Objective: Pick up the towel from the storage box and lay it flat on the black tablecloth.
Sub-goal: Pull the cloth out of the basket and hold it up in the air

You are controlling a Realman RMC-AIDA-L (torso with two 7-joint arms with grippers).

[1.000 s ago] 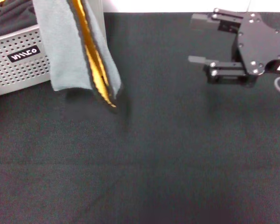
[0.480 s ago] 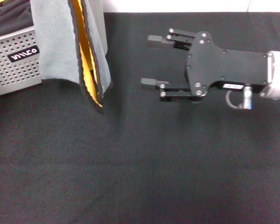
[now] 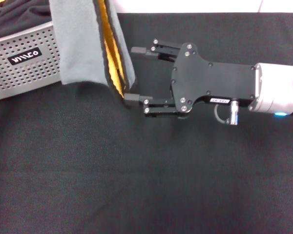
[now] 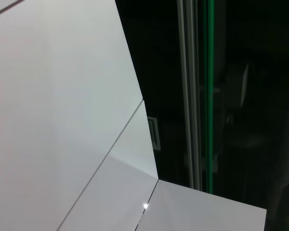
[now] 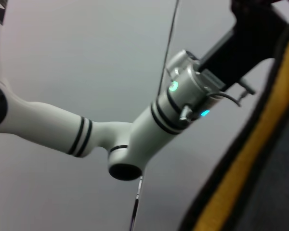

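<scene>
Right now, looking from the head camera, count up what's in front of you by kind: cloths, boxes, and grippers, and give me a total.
Cloths: 3, the towel hanging folded by the box, the dark cloth in the box, and the black tablecloth covering the table.
Boxes: 1, the storage box at far left.
Grippers: 1, the right gripper, jaws open beside the towel's lower edge.
Total: 5

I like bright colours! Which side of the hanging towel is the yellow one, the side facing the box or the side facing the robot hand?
Neither: the inside of the folded towel is orange-yellow; the sides toward the storage box and the open right gripper are grey.

White wall panels (image 4: pixel 62 120) beside a dark glazed partition (image 4: pixel 231 96).
</scene>
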